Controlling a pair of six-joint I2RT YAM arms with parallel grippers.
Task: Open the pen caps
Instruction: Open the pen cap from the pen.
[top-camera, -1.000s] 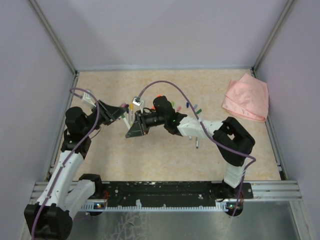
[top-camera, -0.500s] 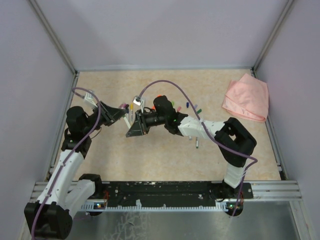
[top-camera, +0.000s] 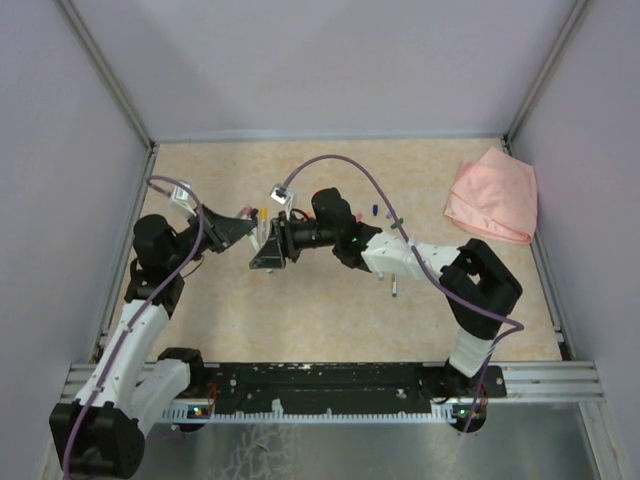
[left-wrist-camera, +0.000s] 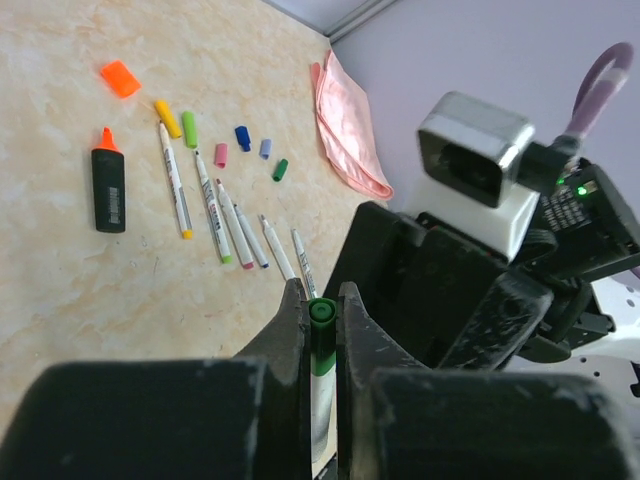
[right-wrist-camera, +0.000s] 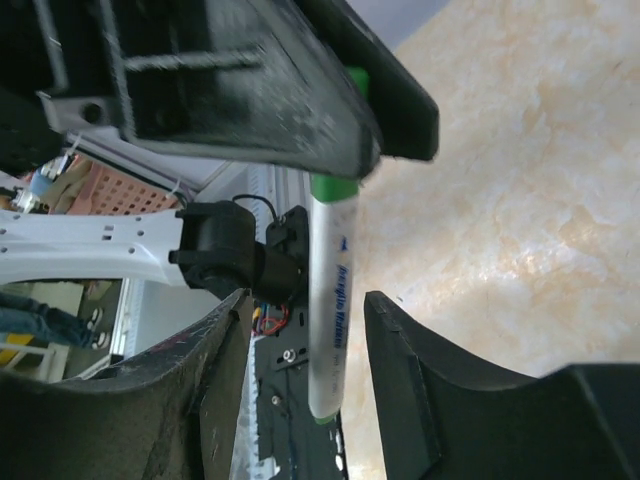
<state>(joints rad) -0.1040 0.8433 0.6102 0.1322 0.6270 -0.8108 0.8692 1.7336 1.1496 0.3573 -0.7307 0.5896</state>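
My left gripper (left-wrist-camera: 320, 295) is shut on the green cap (left-wrist-camera: 322, 322) of a white-barrelled pen (right-wrist-camera: 330, 300) and holds it in the air. My right gripper (right-wrist-camera: 308, 298) is open, its jaws on either side of the barrel without touching it. In the top view the two grippers, left (top-camera: 243, 228) and right (top-camera: 263, 250), meet over the table's left middle. Loose caps lie on the table: yellow (left-wrist-camera: 167, 118), green (left-wrist-camera: 189, 128), pink (left-wrist-camera: 220, 154), blue (left-wrist-camera: 242, 137), purple (left-wrist-camera: 265, 148), dark green (left-wrist-camera: 280, 169) and orange (left-wrist-camera: 120, 78).
Several uncapped white pens (left-wrist-camera: 212, 205) lie side by side under the grippers, next to a black highlighter (left-wrist-camera: 108, 185). A pink cloth (top-camera: 492, 195) lies at the far right. Grey walls close in the table on three sides.
The right arm has shifted slightly up and to the right. The left gripper now pinches the green cap, and the pen stays between the two grippers.
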